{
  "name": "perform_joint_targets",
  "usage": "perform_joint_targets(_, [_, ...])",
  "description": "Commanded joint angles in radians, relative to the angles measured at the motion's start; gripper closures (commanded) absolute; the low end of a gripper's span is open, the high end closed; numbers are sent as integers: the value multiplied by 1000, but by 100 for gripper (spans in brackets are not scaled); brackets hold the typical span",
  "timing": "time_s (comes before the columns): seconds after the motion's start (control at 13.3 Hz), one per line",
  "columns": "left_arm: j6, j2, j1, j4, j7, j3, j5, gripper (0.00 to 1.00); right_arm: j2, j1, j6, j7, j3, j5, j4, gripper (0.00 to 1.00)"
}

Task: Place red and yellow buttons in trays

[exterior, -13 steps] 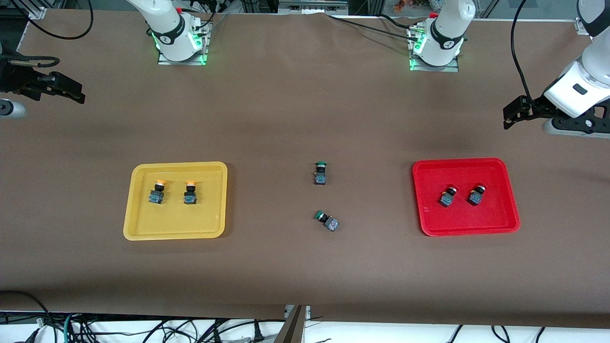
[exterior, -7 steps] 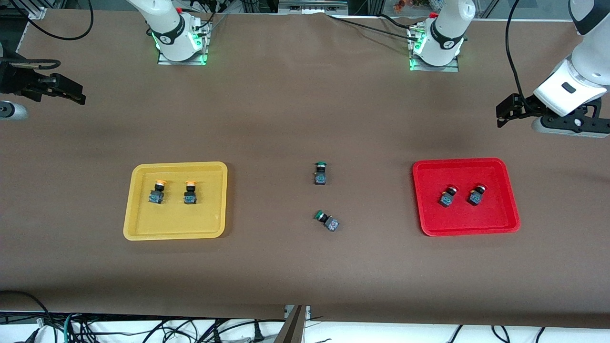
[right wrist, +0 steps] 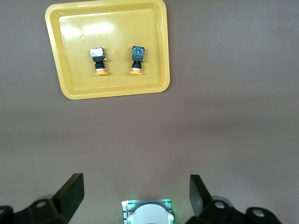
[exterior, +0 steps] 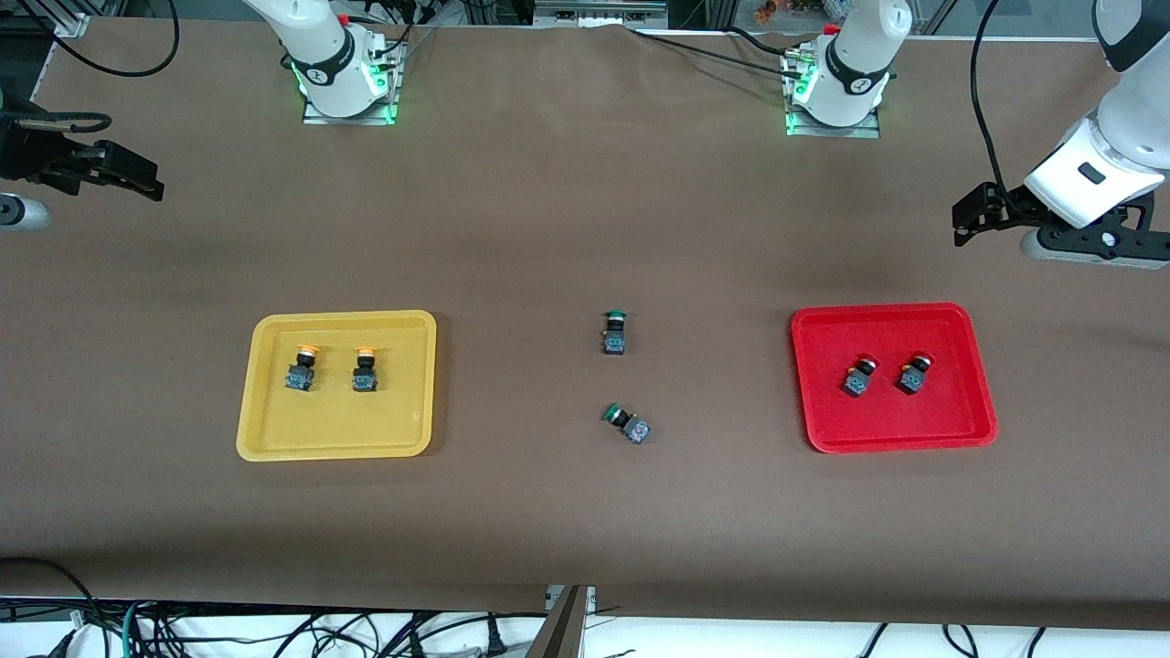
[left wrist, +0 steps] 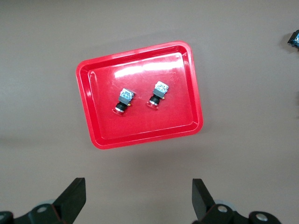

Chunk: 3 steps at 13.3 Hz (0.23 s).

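While both arms are hanging raised at their own ends of the table, the two yellow buttons (exterior: 303,366) (exterior: 366,369) are lying side by side in the yellow tray (exterior: 274,439), apart from each other and from its walls, and the two red buttons (exterior: 859,376) (exterior: 914,373) are lying likewise in the red tray (exterior: 969,429). Two green-capped switches (exterior: 615,333) (exterior: 627,424) are resting on the bare brown table (exterior: 585,530) between the trays, one nearer the front camera than the other. At the left arm's end, the left gripper (exterior: 967,215) is hovering over bare table with its jaws spread wide and holding nothing; its wrist view is looking down on the red tray (left wrist: 140,140). At the other end, the right gripper (exterior: 137,178) is hovering over bare table, jaws likewise wide and empty, its wrist view showing the yellow tray (right wrist: 114,91).
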Motion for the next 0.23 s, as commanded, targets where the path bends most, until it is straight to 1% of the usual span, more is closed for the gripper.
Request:
perform_joint_targets(0.0, [-30,22,-4,46,-8,2,26,0,1,-17,-9,-14,12,18,16,0])
perform_joint_targets(0.15, [-50,25,-4,48,-10,2,24,0,1,-19,-9,-14,12,18,16,0])
